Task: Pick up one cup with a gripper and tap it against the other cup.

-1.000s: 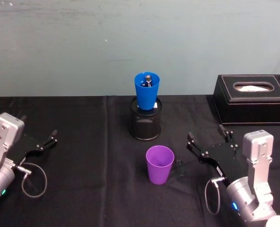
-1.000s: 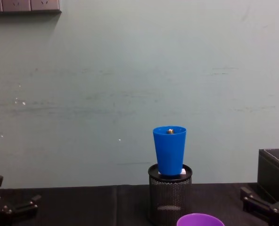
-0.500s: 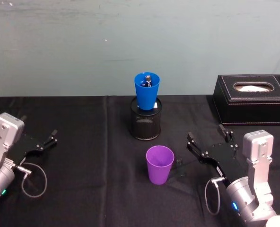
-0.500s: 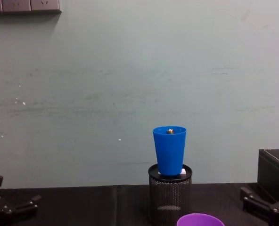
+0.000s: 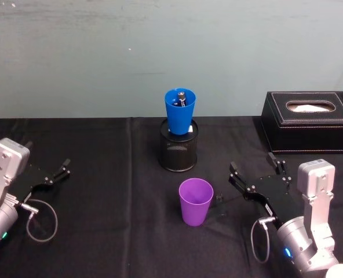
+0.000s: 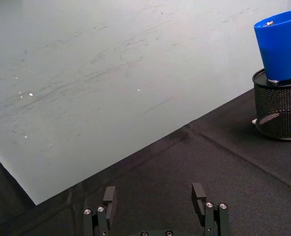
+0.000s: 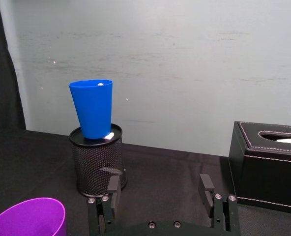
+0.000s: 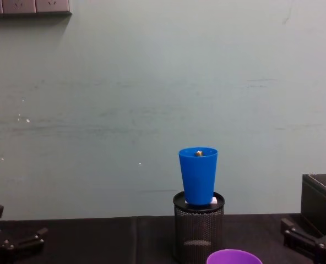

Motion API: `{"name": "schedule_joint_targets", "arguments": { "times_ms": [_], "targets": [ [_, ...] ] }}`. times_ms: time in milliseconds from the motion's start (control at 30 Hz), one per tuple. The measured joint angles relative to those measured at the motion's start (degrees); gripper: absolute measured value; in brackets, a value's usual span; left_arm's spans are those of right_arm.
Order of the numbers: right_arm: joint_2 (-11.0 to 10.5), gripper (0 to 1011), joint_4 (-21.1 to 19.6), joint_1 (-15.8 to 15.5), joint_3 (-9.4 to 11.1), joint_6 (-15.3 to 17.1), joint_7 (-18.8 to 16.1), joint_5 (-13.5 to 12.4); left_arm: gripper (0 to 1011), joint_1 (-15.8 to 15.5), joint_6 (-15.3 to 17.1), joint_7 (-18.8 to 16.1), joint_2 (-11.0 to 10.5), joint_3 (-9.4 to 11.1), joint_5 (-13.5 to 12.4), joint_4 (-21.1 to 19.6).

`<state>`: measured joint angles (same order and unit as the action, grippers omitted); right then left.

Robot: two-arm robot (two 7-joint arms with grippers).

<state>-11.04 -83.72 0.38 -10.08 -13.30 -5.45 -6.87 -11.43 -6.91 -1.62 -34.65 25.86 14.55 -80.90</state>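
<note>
The purple cup [image 5: 195, 201] stands upright on the black cloth, slightly right of centre; its rim also shows in the right wrist view [image 7: 27, 216] and the chest view [image 8: 234, 257]. Behind it, the blue cup [image 5: 179, 110] [image 7: 92, 108] [image 8: 198, 175] sits on the base of an upturned black mesh pen holder [image 5: 178, 153]. My right gripper [image 5: 252, 164] [image 7: 159, 185] rests open just right of the purple cup, apart from it, holding nothing. Far to the left, my left gripper [image 5: 47, 155] [image 6: 154, 192] lies open and empty.
A black tissue box [image 5: 310, 121] [image 7: 268, 167] stands at the back right, beyond the right gripper. A pale green wall closes the table's far edge. Cables loop from both wrists onto the cloth. A dark object pokes up inside the blue cup.
</note>
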Motion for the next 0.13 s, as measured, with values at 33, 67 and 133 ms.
{"name": "schedule_joint_targets", "arguments": {
  "times_ms": [33,67,133],
  "targets": [
    [0.0,1003,0.0,0.0,0.0,0.0,0.0,0.0,1000,0.0,0.0,0.0,0.0,0.0,-0.01,0.0],
    [0.0,1003,0.0,0.0,0.0,0.0,0.0,0.0,1000,0.0,0.0,0.0,0.0,0.0,0.0,0.0],
    [0.0,1003,0.0,0.0,0.0,0.0,0.0,0.0,1000,0.0,0.0,0.0,0.0,0.0,0.0,0.0]
  ]
}}
